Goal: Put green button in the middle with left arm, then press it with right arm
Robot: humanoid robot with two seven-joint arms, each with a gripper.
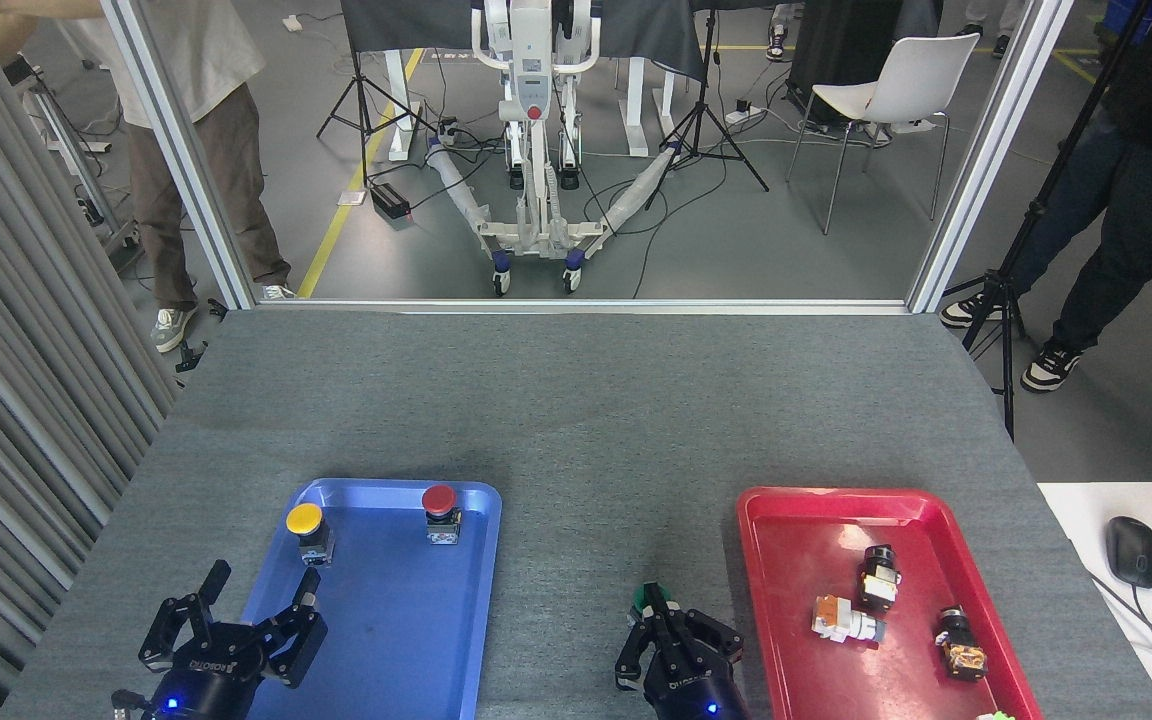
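Button risk: a glancing press on the bare cloth between the trays.

Right claw, fingers drawn together, covers most of the green button, at 9 o'clock from the red tray; an off-centre push could tip or skid it. Left claw hangs spread at 8 o'clock of the blue tray, holding nothing.

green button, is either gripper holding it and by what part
Neither holds it. The right gripper is shut, fingertips over the green button cap. The left gripper is open and empty.
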